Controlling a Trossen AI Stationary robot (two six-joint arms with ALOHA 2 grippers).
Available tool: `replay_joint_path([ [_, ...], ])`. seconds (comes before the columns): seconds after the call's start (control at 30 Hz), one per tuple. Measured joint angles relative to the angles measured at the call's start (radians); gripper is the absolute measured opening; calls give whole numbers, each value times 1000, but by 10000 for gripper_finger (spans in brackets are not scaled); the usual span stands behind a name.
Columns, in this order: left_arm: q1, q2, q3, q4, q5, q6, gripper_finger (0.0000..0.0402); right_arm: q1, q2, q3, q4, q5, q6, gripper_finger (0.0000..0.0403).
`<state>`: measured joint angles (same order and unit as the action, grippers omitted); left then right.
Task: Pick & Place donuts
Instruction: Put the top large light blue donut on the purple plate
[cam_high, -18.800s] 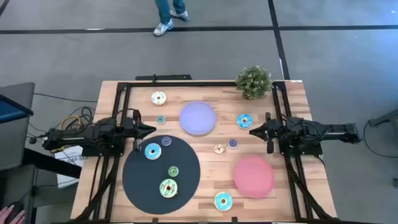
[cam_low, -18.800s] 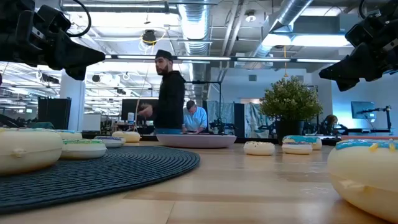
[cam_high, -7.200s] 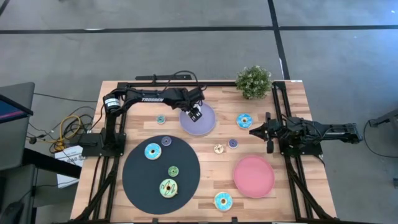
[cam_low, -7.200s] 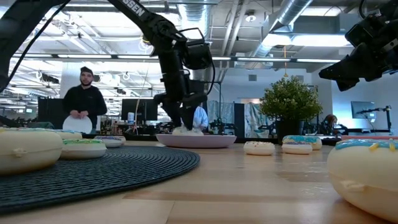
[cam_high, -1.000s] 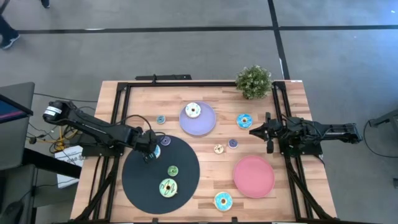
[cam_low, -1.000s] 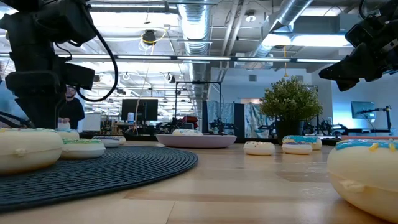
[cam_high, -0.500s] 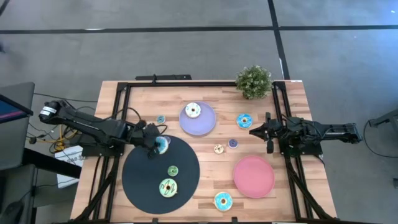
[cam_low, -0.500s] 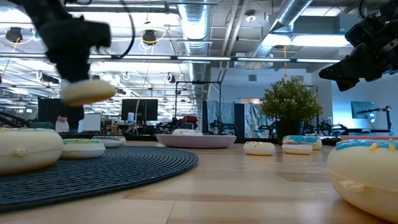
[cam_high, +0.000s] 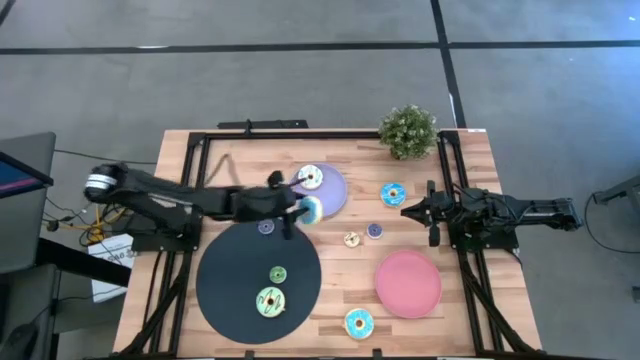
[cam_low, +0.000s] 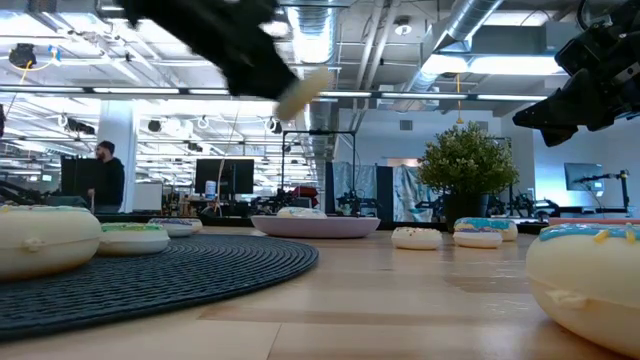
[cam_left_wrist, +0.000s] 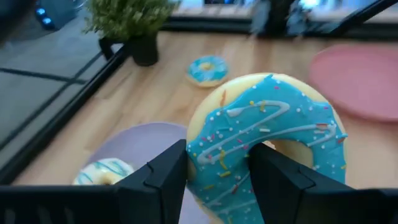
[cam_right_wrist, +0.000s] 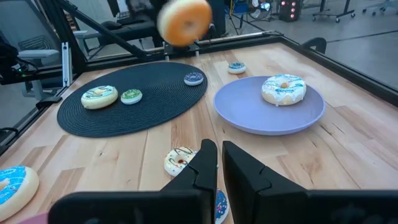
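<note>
Aloft, the left gripper clamps the blue-iced donut by its ring wall — just beside the lavender plate; likely light, rigid, smooth. Right gripper shut, parked — holding nothing

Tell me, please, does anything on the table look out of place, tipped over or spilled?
Nothing stands out. The blue donut is off the table only because the left gripper holds it beside the lavender plate. The other donuts lie flat, and the potted plant stands upright.
</note>
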<state>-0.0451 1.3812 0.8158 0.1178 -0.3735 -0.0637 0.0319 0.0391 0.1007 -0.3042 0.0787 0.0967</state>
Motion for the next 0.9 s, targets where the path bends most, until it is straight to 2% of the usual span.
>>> replay_joint_path([
  [0.17,82,283,259,-139,30,83,155,0,0,0,0,0,0,17],
  [0.3,150,477,514,-387,24,123,155,0,0,0,0,0,0,17],
  [0.53,270,738,895,-773,75,65,155,0,0,0,0,0,0,17],
  [0.7,316,839,1029,-871,175,46,155,0,0,0,0,0,0,17],
  [0.9,328,847,1041,-899,193,17,155,0,0,0,0,0,0,17],
])
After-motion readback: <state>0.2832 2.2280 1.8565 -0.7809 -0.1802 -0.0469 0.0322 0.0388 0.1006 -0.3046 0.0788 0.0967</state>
